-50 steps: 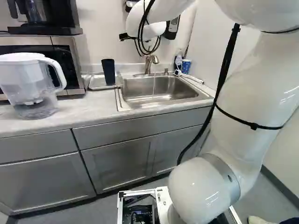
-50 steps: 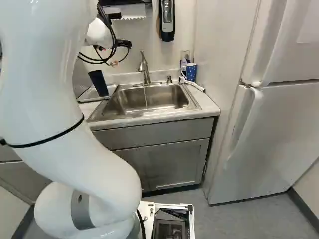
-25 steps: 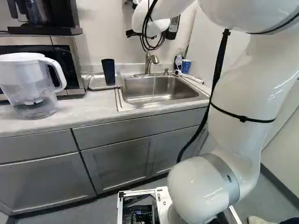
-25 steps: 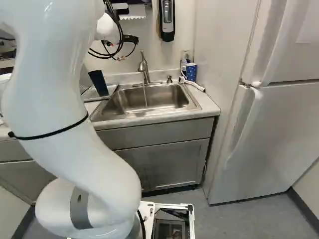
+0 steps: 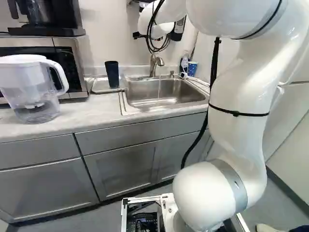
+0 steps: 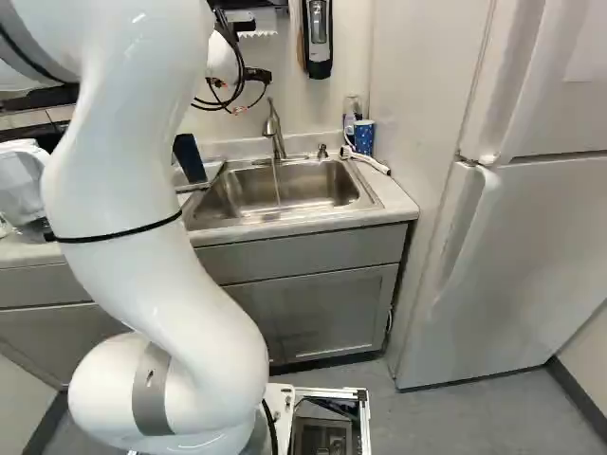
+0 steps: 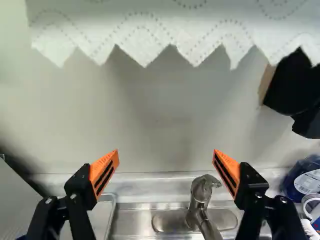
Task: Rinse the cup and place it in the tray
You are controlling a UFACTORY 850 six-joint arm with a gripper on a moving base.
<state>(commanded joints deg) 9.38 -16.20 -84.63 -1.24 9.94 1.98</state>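
So from my remote seat the dark cup (image 5: 112, 75) is standing in the tray (image 5: 100, 87), between 10 and 11 o'clock in the left base view, long axis straight up and down with its wider end pointing at the ceiling. It's a smooth, tapered tumbler in a shallow, shiny tray with rounded corners, beside the brushed-metal sink (image 5: 164, 103), where a thin stream falls from the curved tap (image 5: 155, 62) at 12 o'clock. My gripper (image 7: 166, 151) is spread wide, ribbed orange pads well apart, nothing pinched.
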